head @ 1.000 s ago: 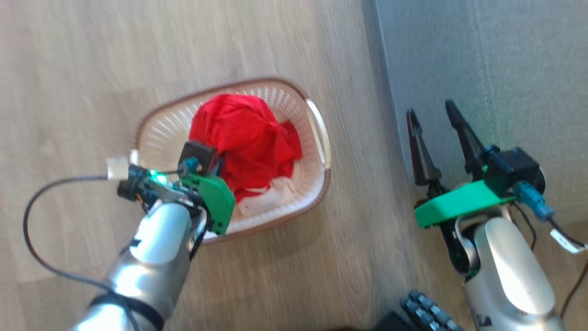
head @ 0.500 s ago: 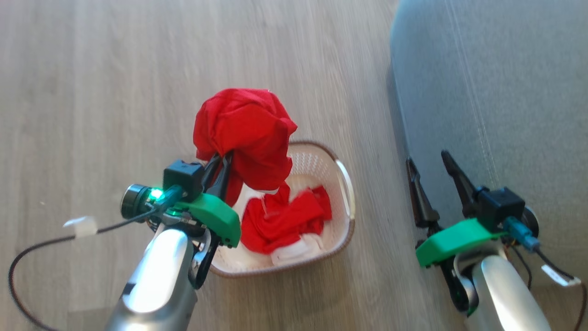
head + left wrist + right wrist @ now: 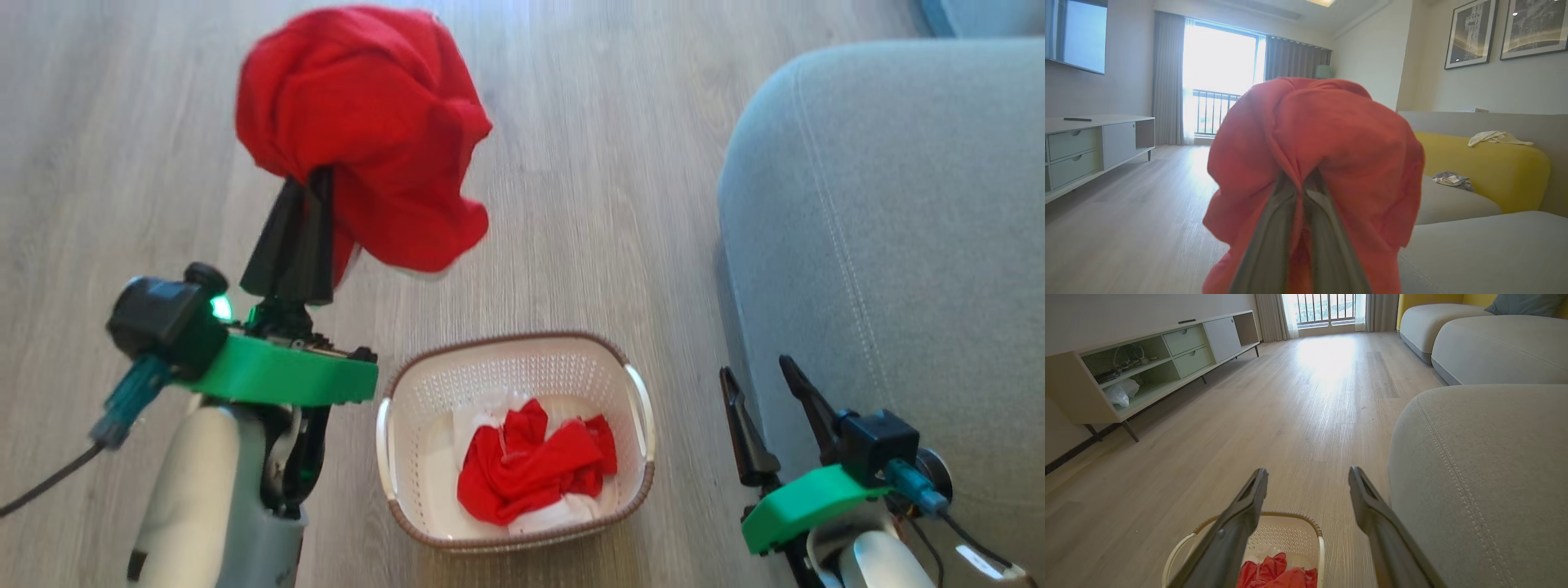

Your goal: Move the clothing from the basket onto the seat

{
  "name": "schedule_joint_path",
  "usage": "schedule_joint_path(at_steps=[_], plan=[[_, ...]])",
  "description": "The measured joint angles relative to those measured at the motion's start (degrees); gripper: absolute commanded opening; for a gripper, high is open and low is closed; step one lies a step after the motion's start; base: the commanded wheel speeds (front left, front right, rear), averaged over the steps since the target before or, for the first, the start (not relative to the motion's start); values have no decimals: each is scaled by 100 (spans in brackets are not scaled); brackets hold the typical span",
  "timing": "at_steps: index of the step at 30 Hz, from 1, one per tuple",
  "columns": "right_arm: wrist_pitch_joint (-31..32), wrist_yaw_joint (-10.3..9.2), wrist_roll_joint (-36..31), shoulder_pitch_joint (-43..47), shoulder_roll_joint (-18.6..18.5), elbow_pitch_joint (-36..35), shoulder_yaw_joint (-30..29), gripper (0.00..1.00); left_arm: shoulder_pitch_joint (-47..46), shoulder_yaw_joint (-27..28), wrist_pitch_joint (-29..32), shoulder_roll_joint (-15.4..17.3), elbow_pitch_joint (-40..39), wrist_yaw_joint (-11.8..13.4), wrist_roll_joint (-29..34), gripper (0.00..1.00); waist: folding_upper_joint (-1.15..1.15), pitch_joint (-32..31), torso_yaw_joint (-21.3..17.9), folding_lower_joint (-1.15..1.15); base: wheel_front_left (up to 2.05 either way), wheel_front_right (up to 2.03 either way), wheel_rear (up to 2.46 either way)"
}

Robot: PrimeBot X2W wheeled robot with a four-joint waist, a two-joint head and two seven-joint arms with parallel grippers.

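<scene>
A second earlier the left jaws had been down inside the basket (image 3: 506, 371), buried in a red heap. Half a second earlier they had drawn one piece up to just above the rim. Now that red garment (image 3: 359, 122) hung high above the basket, wholly clear of it. It was bunched around the two dark fingers (image 3: 290, 237), with the left jaws clenched on a fold of it, and the left wrist view showed the red garment (image 3: 1323, 134) draped over both tips.

The head camera had swung during the lift, so the basket's slide toward the lower edge of that view was the camera's doing, not the basket's.

A second red piece (image 3: 522, 469) with white trim remained on the basket's floor, toward the near rim. The right jaws had stayed spread wide and empty, close by the edge of the seat (image 3: 898, 245).

For the task, the pick looked to have succeeded — one garment was out and firmly held. It was not yet over the seat, which lay well off to the right, so a carry across probably came next. With cloth still in the basket, at least one more trip seemed needed.
</scene>
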Motion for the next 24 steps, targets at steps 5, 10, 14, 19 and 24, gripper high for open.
schedule_joint_path(at_steps=[5,10,14,19,24], plan=[[0,0,12,97,0,-71,99,100,126,-1,-25,0,-523,0,0,0,0,-180,27,0,0,0,0],[0,0,108,149,0,-186,97,100,158,-296,-25,2,-940,-1,143,0,0,-238,52,0,0,0,0],[0,0,111,218,0,-186,104,100,165,-766,-25,4,-1088,-54,274,0,0,-223,102,0,0,0,0],[0,0,104,216,0,-187,113,100,269,-1338,-25,9,-850,-154,488,0,0,-208,130,0,0,0,0],[0,0,60,215,0,-188,113,100,476,-1740,-25,22,-247,-253,558,0,0,-183,114,0,0,0,0]])
